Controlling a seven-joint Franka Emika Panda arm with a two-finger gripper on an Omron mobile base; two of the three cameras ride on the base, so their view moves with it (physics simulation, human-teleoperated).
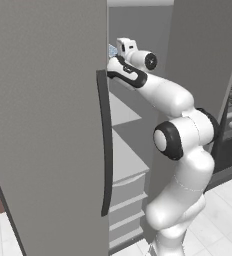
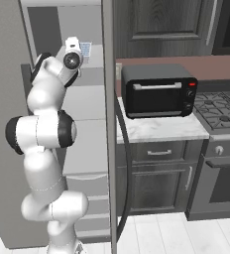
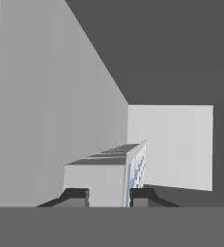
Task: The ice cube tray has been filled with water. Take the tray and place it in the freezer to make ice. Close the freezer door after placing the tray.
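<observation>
I am clenching my pincer [image 3: 109, 198] on the ice cube tray [image 3: 111, 173], holding it level inside the open freezer [image 1: 133, 125], near an upper white shelf [image 3: 172, 144], its pale-blue water [image 3: 137, 169] cells facing up.

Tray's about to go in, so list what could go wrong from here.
1. The tray is held level in the shut gripper, its cells facing up, but the water could spill before it reaches a shelf.
2. The arm reaches between the open door and the freezer wall, so a wide swing might strike either.
3. The gripper holds the tray by one end only, so it could slip when set down.
</observation>
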